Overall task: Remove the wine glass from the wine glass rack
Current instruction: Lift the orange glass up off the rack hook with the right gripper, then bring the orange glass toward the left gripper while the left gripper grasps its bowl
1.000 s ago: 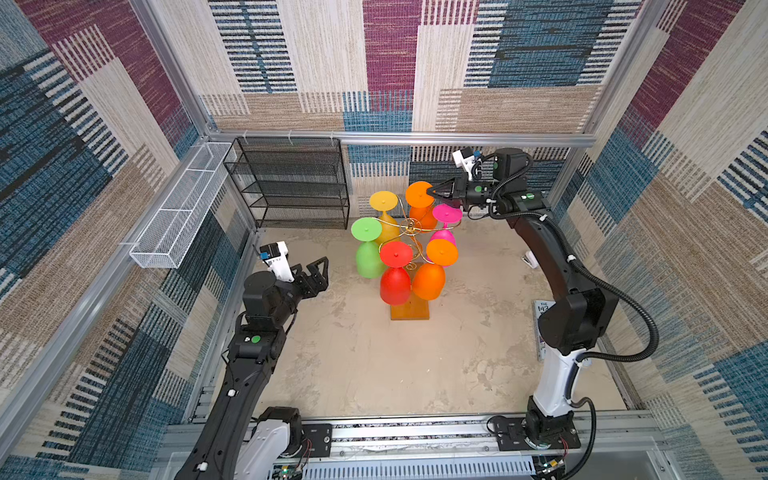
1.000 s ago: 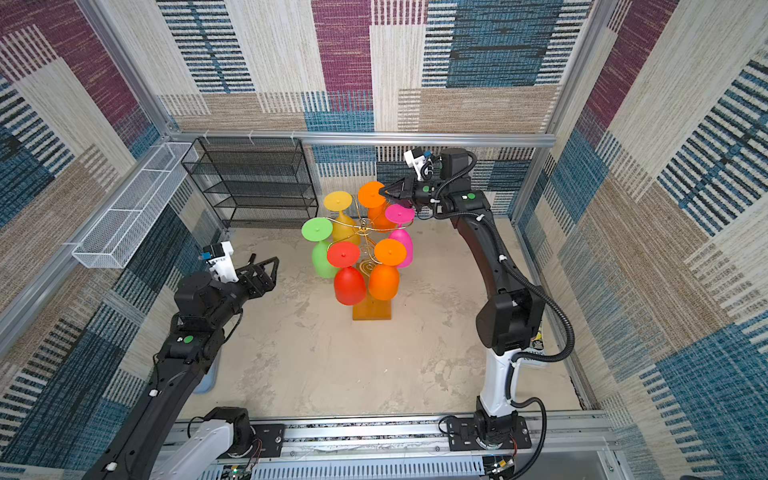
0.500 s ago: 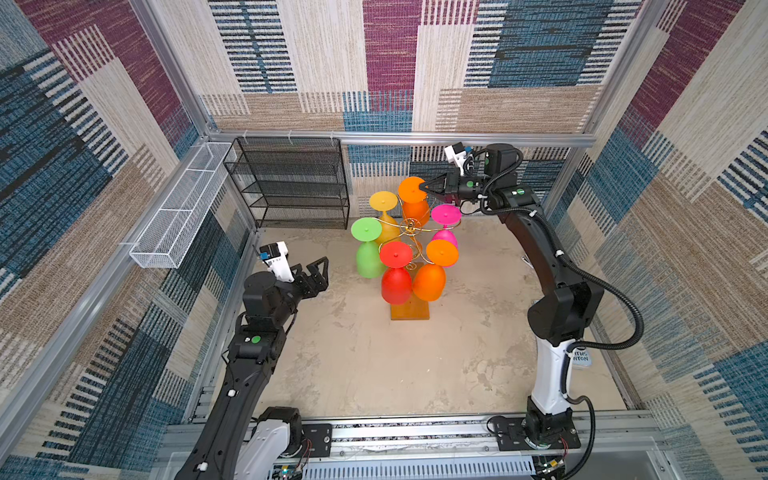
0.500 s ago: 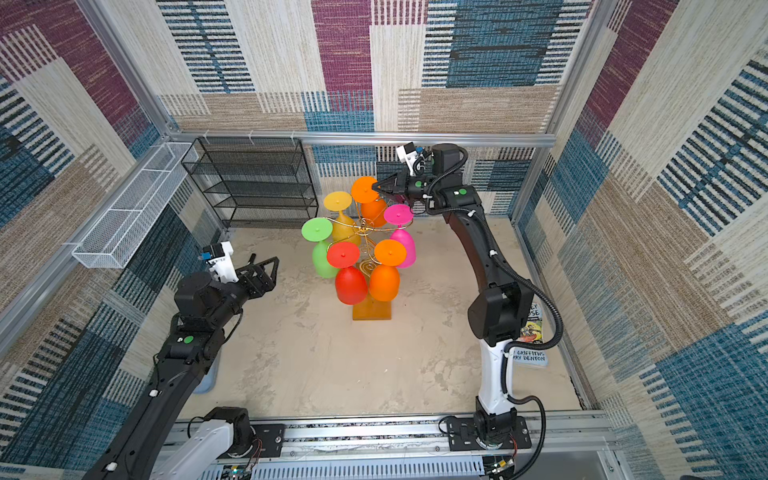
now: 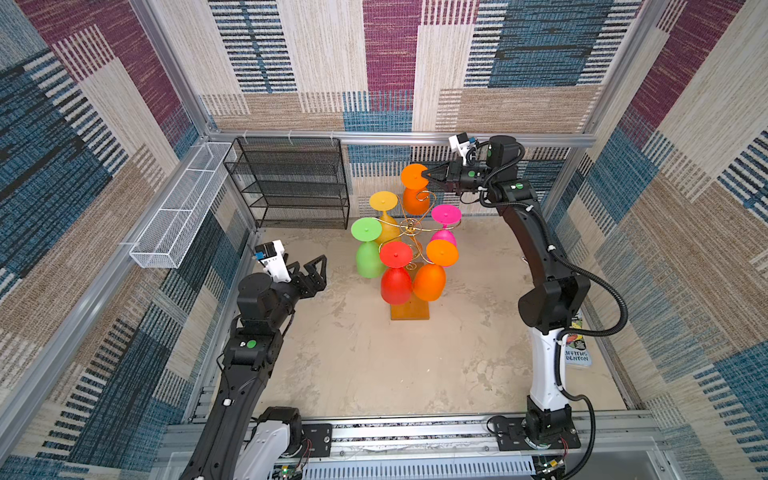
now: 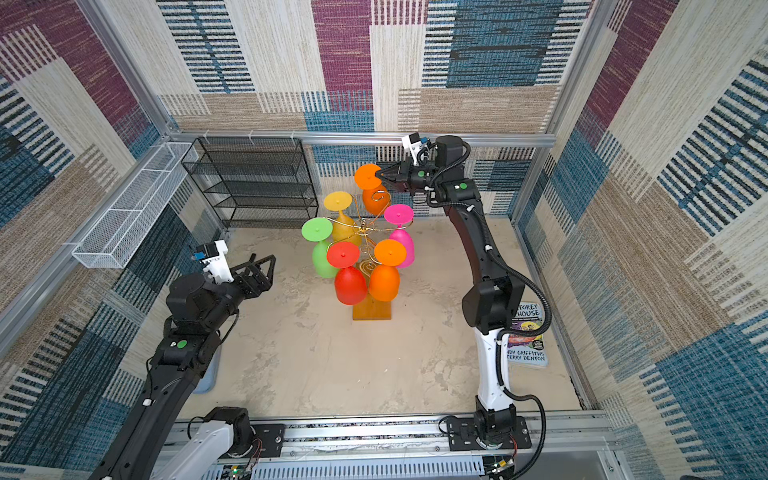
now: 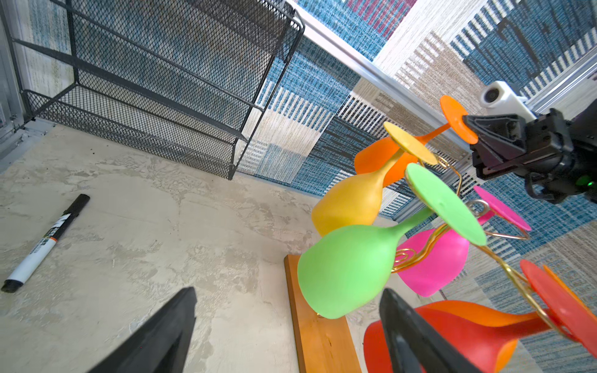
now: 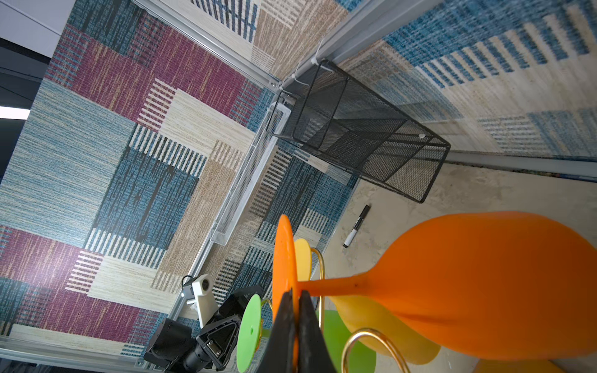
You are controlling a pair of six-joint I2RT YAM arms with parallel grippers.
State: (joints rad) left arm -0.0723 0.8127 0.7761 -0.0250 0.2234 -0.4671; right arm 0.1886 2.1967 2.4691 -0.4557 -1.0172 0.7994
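Scanning from the left, I see a black marker (image 7: 45,242) lying on the table (image 5: 353,361) near the black mesh shelf unit (image 5: 291,183), well out of my way. My left fingers (image 7: 168,329) stand wide with nothing between them, hovering near the green glass (image 5: 368,257) without touching it. The wine glass rack (image 5: 409,311) stands mid-table, its gold arms carrying upside-down glasses. The one I'm after, the rear orange wine glass (image 5: 414,201), is at the back of the rack, tilted, with its foot above the others. My right fingers (image 8: 284,329) are pinched tight on the rim of that flat foot, reaching in from the right.

I judge this to be the lift-out. The stem looks close to the gold scroll (image 8: 368,330) beneath it, and I cannot tell whether it is fully clear. So I would draw the glass up and away from the rack slowly, watching the wrist view for wire snagging the stem. An edge pinch on a thin disc gives little hold against the bowl's weight, so no quick wrist turns. The yellow glass (image 5: 384,226) hangs just beside it, and swinging the bowl into that could rock the whole rack.
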